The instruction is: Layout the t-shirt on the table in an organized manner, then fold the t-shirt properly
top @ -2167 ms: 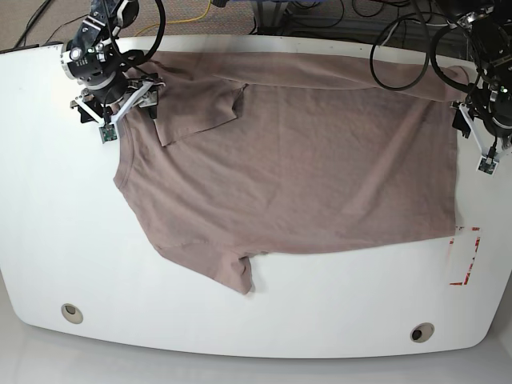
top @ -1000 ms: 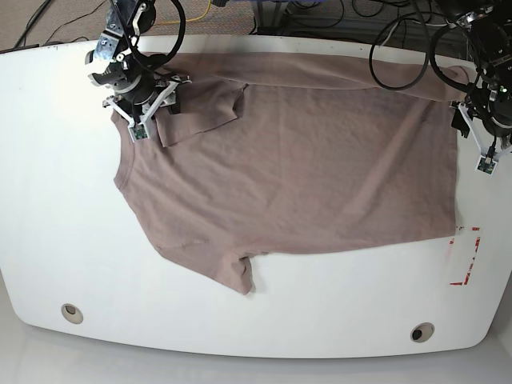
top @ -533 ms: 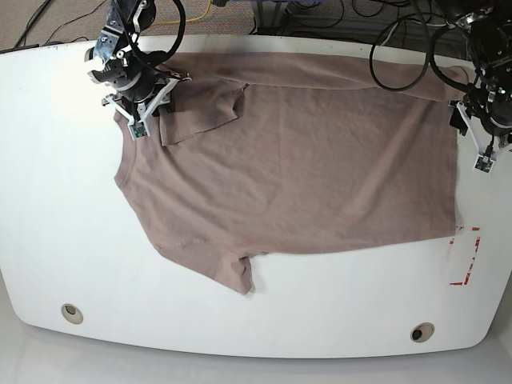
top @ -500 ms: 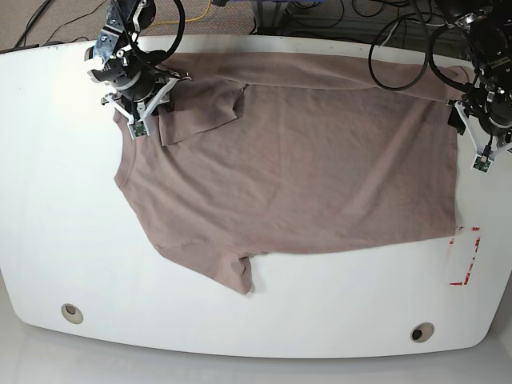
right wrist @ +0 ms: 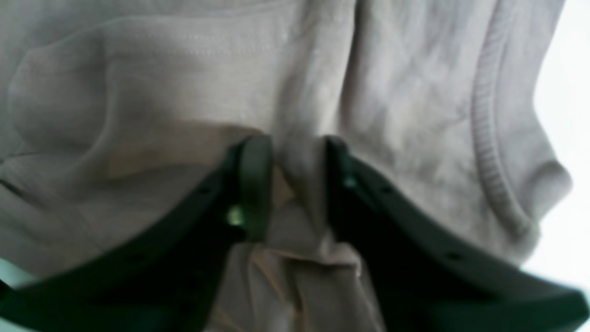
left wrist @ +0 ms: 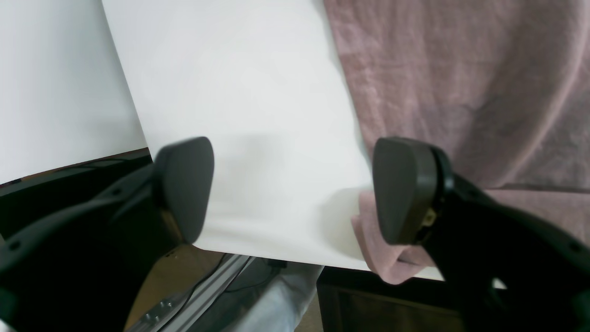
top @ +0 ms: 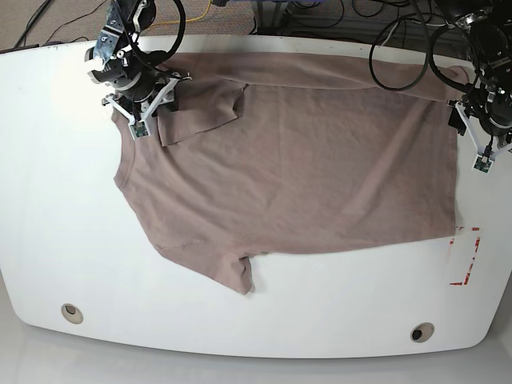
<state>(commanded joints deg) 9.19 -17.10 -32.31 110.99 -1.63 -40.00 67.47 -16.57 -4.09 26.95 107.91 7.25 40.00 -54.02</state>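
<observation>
T-shirt [top: 296,160] lay spread across the upper half of the desk [top: 64,240] in the base view, hem toward the right of the frame, collar end toward the upper left. One sleeve pointed down toward the lower centre of the frame; the other was folded over onto the body near the upper left. Fabric mostly flat, with light wrinkles.

Right end effector [top: 142,108] sat at the upper left of the base frame, on the shirt's collar-side corner. In the right wrist view its two fingers [right wrist: 253,184] stood close together with a pinched ridge of shirt cloth between them, so it had hold of the t-shirt [right wrist: 138,92]. A ribbed edge, seemingly the collar, ran down the right of that frame. View was blurred; finer detail could not be read.

Left end effector [top: 480,144] was at the right edge of the base frame, just beside the shirt's upper right corner. In the left wrist view [left wrist: 295,189] its fingers [left wrist: 401,189] were spread wide with bare white desk [left wrist: 239,92] between them. The right-hand finger in that frame was at the shirt's edge; a small fold of t-shirt [left wrist: 461,83] hung over the desk edge beneath it. Nothing was gripped.

Red tape marks [top: 468,256] sat at the lower right of the base frame, just below the hem corner. Two grey grommets [top: 72,312] were along the bottom edge of the desk, well apart from the shirt.
</observation>
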